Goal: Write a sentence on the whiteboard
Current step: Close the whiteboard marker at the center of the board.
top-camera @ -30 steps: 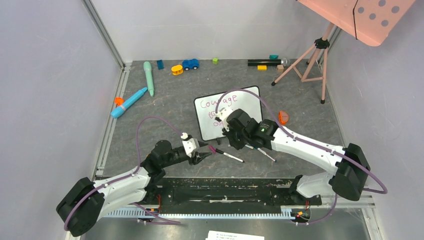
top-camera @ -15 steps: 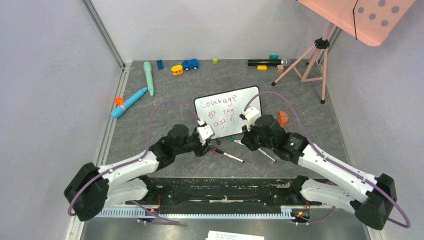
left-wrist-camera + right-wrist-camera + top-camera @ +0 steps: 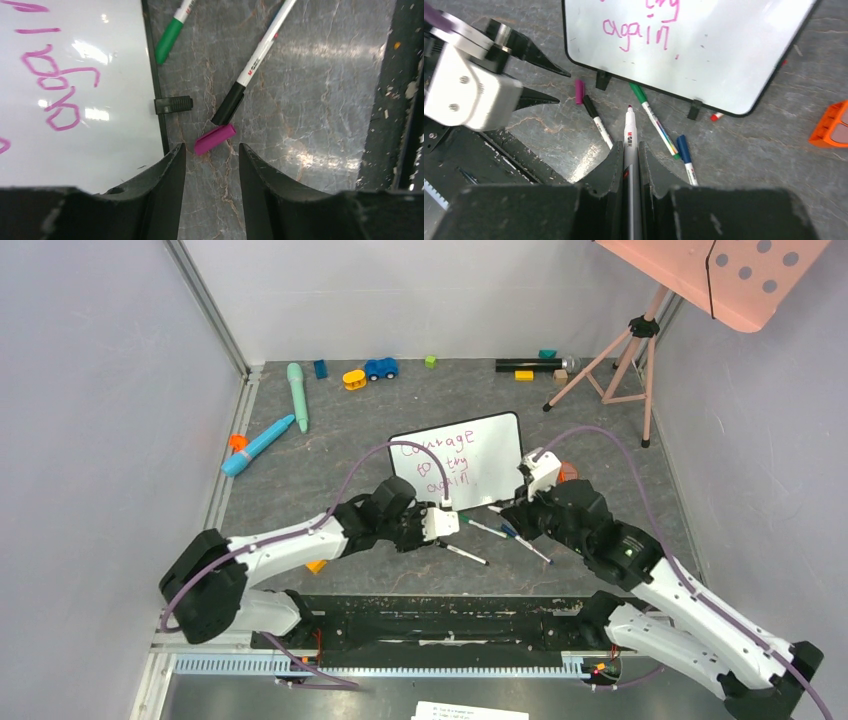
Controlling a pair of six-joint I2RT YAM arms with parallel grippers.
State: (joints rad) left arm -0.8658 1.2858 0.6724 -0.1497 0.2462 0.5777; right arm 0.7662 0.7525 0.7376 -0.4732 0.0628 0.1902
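Note:
The whiteboard (image 3: 480, 455) lies flat at mid table with the sentence (image 3: 440, 460) "Courage to try again" in pink, three lines. My right gripper (image 3: 629, 149) is shut on an uncapped white marker (image 3: 630, 131), tip pointing at the board's near edge (image 3: 644, 85) and held off it. My left gripper (image 3: 211, 147) is open and empty, and a loose pink cap (image 3: 215, 139) lies just ahead of its tips beside the board (image 3: 75, 100). In the top view the left gripper (image 3: 438, 536) and the right gripper (image 3: 515, 518) sit just below the board.
A black-capped marker (image 3: 255, 55), a green marker (image 3: 654, 117) and a blue marker (image 3: 685, 157) lie by the board's near edge. An orange piece (image 3: 566, 475) sits right of the board. Teal pens (image 3: 297, 395), a toy car (image 3: 380, 368) and a tripod (image 3: 625, 355) stand at the back.
My right gripper has drawn back right off the board with the marker, uncovering the writing. My left arm has turned and come down toward the pink cap.

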